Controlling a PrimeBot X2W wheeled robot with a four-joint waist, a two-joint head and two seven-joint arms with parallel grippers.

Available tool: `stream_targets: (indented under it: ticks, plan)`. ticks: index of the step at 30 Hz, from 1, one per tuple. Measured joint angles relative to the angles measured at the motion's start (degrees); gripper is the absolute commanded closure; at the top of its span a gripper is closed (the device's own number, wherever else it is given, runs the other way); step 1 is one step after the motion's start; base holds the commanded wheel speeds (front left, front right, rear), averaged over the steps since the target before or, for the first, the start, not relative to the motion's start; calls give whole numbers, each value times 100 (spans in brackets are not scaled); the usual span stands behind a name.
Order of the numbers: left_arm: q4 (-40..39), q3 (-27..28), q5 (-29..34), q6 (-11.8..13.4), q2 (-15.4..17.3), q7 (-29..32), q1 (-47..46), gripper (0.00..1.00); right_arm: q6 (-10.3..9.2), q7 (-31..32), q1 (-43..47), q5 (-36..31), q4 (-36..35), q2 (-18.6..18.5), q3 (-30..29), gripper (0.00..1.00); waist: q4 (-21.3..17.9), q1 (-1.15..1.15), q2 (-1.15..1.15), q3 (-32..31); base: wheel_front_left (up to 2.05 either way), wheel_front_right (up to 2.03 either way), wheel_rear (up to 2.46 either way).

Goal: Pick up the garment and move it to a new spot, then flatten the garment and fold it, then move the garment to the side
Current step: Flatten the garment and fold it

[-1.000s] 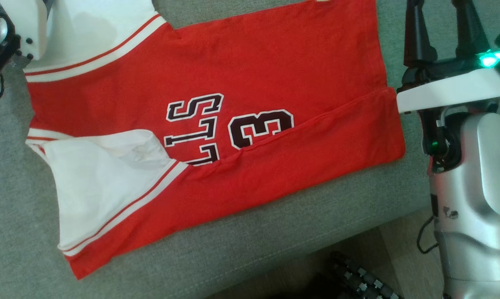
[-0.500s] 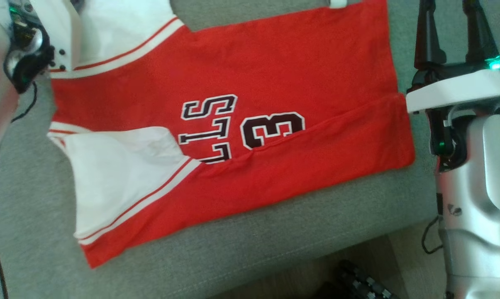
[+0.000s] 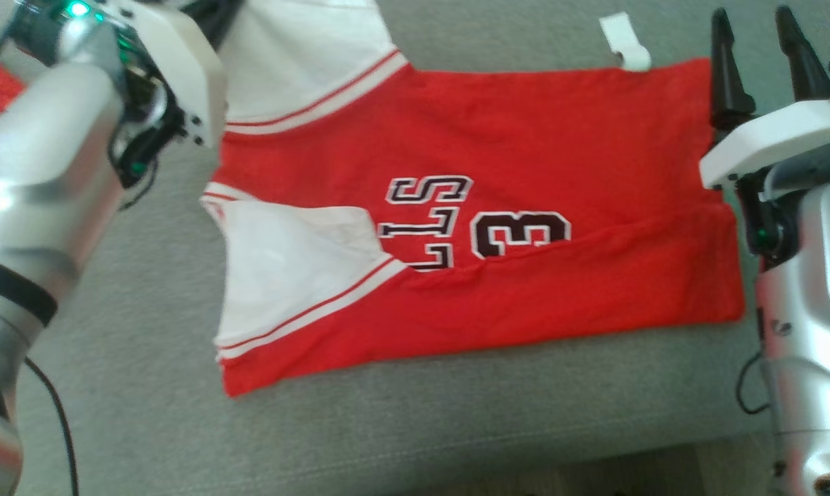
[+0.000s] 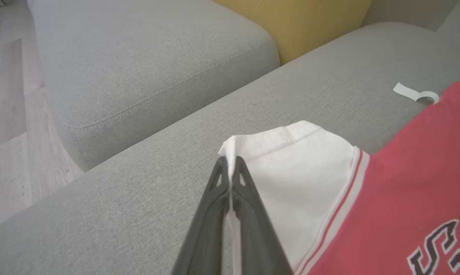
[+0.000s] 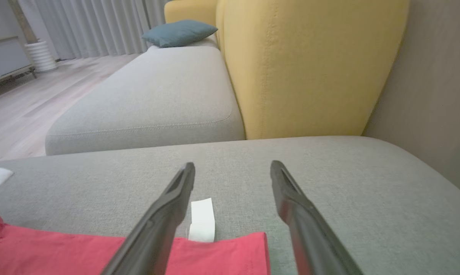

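Left hand (image 4: 229, 163), upper left of the head view, pinches the white sleeve (image 4: 291, 172) of the shirt (image 3: 525, 151). Right hand (image 5: 233, 166), upper right, stands wide and empty.

a teal pillow (image 5: 179, 33) lies on the grey sofa (image 5: 146, 95) beside its yellow backrest (image 5: 310, 65).

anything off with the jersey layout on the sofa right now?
Yes. The jersey lies skewed on the sofa seat, and its near long edge is folded up over the lettering, hiding part of it. A white tag pokes out past the far hem. The left end effector is shut on the far sleeve corner.
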Motion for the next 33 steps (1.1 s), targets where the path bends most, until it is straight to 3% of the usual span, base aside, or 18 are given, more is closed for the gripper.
stream_targets:
  ticks: [11, 19, 30, 31, 32, 33]
  plan:
    - [-733, -123, -44, 9, -10, -365, 119, 100, 0, 789, -706, 162, 1626, -688, 9, 0, 629, 0, 0, -264, 0, 0, 0]
    - [-1104, -207, -27, 135, 22, -305, 142, 100, 0, 1311, -1044, 370, 2424, -929, 587, 0, 740, 0, 0, -25, 0, 0, 0]
    - [-1352, -218, -27, 253, 134, -204, 139, 100, 0, 1374, -1546, 495, 3192, -1120, 1038, 0, 764, 0, 0, 172, 0, 0, 0]
    - [-1355, -218, -29, 254, 146, -204, 139, 100, 0, 1377, -1579, 526, 3249, -1123, 1053, 64, 767, 0, 0, 171, 0, 0, 0]
    - [-1355, -218, -29, 257, 158, -204, 140, 100, 0, 1377, -1600, 566, 3296, -1123, 1085, 100, 769, 0, 0, 166, 0, 0, 0]
    - [-1352, -218, -29, 261, 170, -204, 140, 100, 0, 1376, -1617, 600, 3330, -1124, 1139, 100, 770, 0, 0, 159, 0, 0, 0]
